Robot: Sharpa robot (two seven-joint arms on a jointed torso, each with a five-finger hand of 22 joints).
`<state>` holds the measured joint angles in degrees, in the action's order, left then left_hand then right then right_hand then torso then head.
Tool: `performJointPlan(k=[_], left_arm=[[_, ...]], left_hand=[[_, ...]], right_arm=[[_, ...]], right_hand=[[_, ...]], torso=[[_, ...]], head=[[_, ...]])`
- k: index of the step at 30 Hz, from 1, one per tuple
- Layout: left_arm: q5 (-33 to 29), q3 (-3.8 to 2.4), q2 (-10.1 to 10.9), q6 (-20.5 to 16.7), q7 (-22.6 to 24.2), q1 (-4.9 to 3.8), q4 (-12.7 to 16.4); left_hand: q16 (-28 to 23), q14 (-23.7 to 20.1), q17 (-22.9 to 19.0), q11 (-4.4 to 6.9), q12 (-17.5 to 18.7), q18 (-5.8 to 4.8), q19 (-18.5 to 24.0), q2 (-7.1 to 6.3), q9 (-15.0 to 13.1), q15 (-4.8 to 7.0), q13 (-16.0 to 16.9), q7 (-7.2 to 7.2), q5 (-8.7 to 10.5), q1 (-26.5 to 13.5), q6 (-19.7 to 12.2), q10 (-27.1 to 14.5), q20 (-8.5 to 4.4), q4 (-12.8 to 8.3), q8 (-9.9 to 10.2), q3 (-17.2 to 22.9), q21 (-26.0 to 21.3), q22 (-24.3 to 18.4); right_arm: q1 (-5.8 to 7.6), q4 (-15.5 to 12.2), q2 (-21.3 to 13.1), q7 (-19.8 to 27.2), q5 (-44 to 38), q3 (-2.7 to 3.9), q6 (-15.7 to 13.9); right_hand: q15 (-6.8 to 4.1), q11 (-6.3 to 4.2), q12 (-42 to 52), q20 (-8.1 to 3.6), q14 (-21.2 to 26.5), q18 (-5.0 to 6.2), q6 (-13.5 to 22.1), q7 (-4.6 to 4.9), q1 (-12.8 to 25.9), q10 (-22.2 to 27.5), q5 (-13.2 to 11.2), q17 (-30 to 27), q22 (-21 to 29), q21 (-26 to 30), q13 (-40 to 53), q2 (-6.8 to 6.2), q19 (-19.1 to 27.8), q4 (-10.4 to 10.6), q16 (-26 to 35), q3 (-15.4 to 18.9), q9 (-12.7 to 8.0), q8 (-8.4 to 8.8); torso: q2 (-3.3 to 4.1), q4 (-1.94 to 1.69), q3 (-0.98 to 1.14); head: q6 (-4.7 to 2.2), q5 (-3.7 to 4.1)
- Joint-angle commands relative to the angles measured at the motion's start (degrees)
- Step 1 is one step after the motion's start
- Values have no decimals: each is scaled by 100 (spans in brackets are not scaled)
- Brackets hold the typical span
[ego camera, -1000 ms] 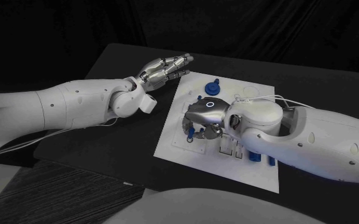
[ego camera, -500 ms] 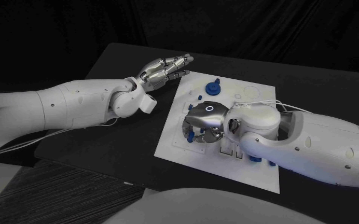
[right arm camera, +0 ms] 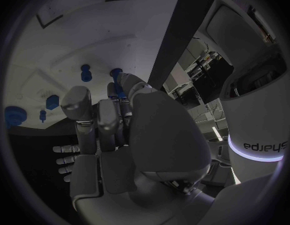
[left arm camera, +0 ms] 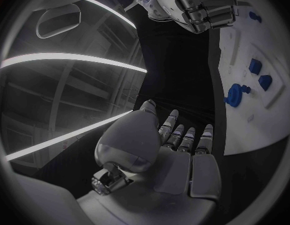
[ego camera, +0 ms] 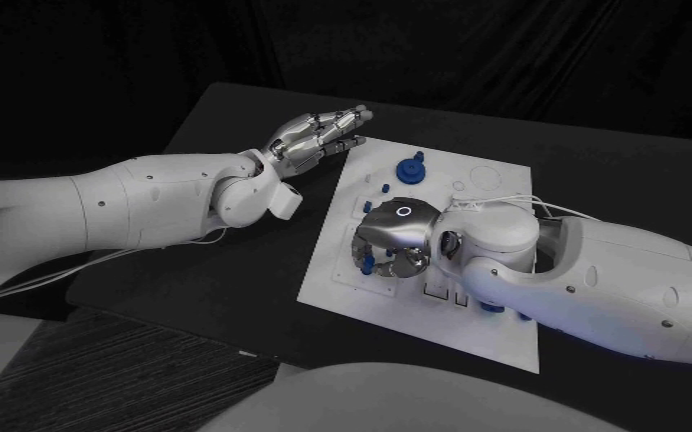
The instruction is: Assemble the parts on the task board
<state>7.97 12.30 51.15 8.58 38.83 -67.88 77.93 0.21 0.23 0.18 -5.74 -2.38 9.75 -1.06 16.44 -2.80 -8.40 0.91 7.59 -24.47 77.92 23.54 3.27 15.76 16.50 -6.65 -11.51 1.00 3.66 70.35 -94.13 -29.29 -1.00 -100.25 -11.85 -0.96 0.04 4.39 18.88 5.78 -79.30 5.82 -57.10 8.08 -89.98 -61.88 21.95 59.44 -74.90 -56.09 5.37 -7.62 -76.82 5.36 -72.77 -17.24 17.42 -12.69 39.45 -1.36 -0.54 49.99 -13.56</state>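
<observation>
— Where's the task board (ego camera: 433, 327)?
— Mid-bench (ego camera: 231, 282), white, with blue parts (ego camera: 411, 169) standing near its far edge.

— The right hand (ego camera: 392, 242)?
— Over the board's near-left area, fingers curled down around a small blue part; whether it grips it, I cannot tell.

— The left hand (ego camera: 320, 135)?
— Beside the board's far-left corner, fingers straight, holding nothing.

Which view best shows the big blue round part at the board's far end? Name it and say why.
The left wrist view: the big blue round part sits unobstructed on the task board. The head view shows it small; the right wrist view catches it at the rim.
</observation>
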Motion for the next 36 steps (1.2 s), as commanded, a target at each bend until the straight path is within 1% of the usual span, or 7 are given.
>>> performJointPlan(k=[1, 14, 21, 24, 26, 28, 36], left_arm=[[-34, -5, -11, 67, 391, 10, 4], [-34, -5, -15, 87, 349, 22, -26], [-34, -5, -9, 92, 337, 26, -31], [-34, -5, -4, 93, 329, 27, -36], [-34, -5, -2, 95, 326, 28, -39], [-34, -5, -5, 93, 323, 29, -44], [-34, -5, -27, 106, 313, 31, -67]], left_hand=[[3, 10, -3, -47, -29, 60, -3, 9, -4, 17, 6, 24, -36, 46, 13, -3, 57, -15, -32, 11, -12, 5], [4, 12, -2, -49, -22, 60, -8, 11, -4, 7, 4, 27, -46, 59, 18, -12, 66, -16, -36, 23, -7, 18], [3, 10, -3, -53, -20, 61, -15, 13, -6, 5, 4, 29, -44, 64, 26, -15, 68, -13, -39, 29, -2, 34], [3, 10, -3, -55, -21, 61, -19, 13, -5, 5, 4, 31, -44, 64, 23, -15, 67, -12, -39, 30, 0, 44], [3, 10, -3, -56, -20, 62, -20, 13, -6, 5, 4, 32, -44, 65, 26, -16, 66, -12, -40, 31, 2, 48], [3, 9, -3, -57, -19, 63, -22, 14, -6, 6, 4, 33, -44, 66, 28, -17, 65, -11, -41, 33, 3, 53], [2, 8, -4, -59, -17, 65, -23, 13, -6, 7, 3, 34, -43, 67, 28, -19, 63, -10, -42, 34, 3, 51]], right_arm=[[-25, -17, 4, -60, -33, -2, 58], [-65, -26, -10, -243, -33, -2, 291], [-70, -37, -52, -375, -33, -2, 357], [-69, -57, -108, -391, -33, -2, 268], [-62, -92, -190, -348, -33, -2, 78], [-21, -164, -321, -207, -33, -2, -296], [450, -783, -1076, 210, 367, -1, -1848]], right_hand=[[9, 31, -56, 14, 70, 73, 102, -11, 77, 129, -63, -34, -644, 65, 8, -22, 77, 5, 44, -44, -26, 71], [58, 216, -230, 80, 488, 187, 1318, -426, 550, 1587, -908, -439, -462, 821, 95, -208, 529, 32, 294, 242, -398, 840], [115, 262, -114, 138, 697, 242, 1621, -562, 507, 2235, -1079, -607, -390, 1211, 149, -164, 714, 134, 368, 694, -566, 876], [150, 274, -36, 151, 797, 276, 1871, -617, 363, 2590, -1211, -700, -361, 1398, 147, -244, 785, 456, 401, 971, -700, 878], [160, 281, -61, 167, 933, 309, 2549, -698, 90, 3049, -1290, -842, -304, 1698, 80, -547, 921, 1064, 472, 1267, -930, 942], [162, 279, -36, 188, 1021, 324, 2837, -734, 116, 3285, -1400, -910, -272, 1880, 43, -728, 1015, 1176, 503, 1474, -1035, 962], [153, 276, 364, 187, 861, 326, 2383, -614, 585, 3153, -1621, -653, -292, 1855, 94, -674, 909, 1173, 268, 1456, -1007, 816]], torso=[[-3, 0, 0], [-4, 1, -1], [-4, 0, -1], [-4, 2, 0], [-7, 0, -1], [-6, -4, -2], [-9, 2, -3]], head=[[1, 8], [1, 17], [1, 18], [1, 17], [1, 26], [1, 29], [1, 103]])
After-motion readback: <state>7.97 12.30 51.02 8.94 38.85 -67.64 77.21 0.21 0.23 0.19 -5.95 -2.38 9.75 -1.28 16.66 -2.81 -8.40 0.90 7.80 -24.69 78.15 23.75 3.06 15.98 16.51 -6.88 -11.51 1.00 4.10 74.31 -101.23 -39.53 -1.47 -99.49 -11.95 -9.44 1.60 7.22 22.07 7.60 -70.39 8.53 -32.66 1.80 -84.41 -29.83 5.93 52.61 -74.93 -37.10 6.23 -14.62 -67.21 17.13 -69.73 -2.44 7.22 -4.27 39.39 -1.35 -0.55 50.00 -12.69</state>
